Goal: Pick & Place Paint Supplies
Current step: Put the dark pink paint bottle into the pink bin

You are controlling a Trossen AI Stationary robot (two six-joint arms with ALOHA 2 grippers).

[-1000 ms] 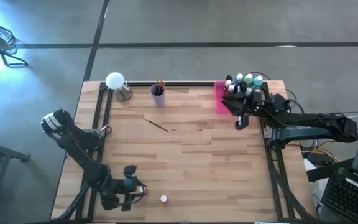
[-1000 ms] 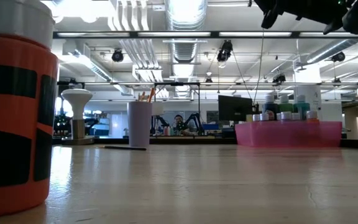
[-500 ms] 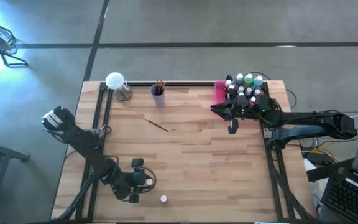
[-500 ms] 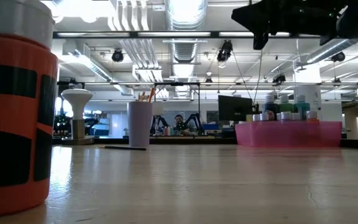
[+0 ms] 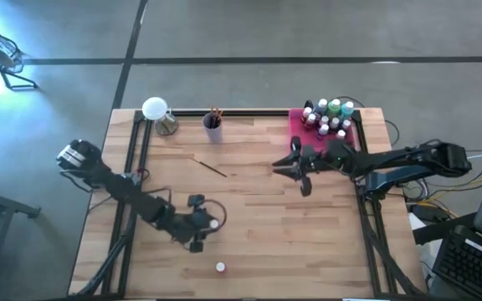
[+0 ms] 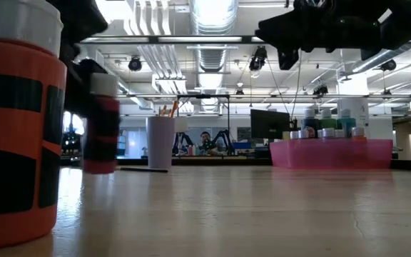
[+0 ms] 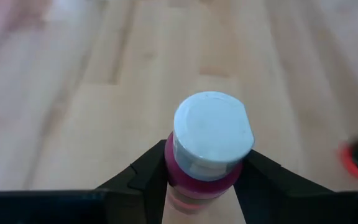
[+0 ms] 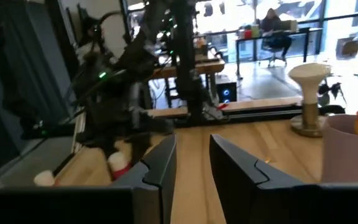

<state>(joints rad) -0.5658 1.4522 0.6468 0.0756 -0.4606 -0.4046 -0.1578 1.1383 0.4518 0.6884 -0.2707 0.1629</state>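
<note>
Pale wooden table (image 5: 249,209) | your left gripper (image 5: 197,224) clamps a white-capped red paint bottle (image 7: 209,152), mid-carry | right gripper (image 8: 191,163) empty, slightly parted | next: hand over to the right gripper.

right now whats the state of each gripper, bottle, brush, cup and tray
left gripper: shut on red bottle, capped
right gripper: open, empty, above the table
orange bottle: standing, capped
loose brush: lying flat
lilac cup: upright, holding brushes
pink tray: holding upright capped bottles

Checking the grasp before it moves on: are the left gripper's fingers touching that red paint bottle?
Touching. The left wrist view shows both fingers of the left gripper pressed against the sides of the red paint bottle.
</note>
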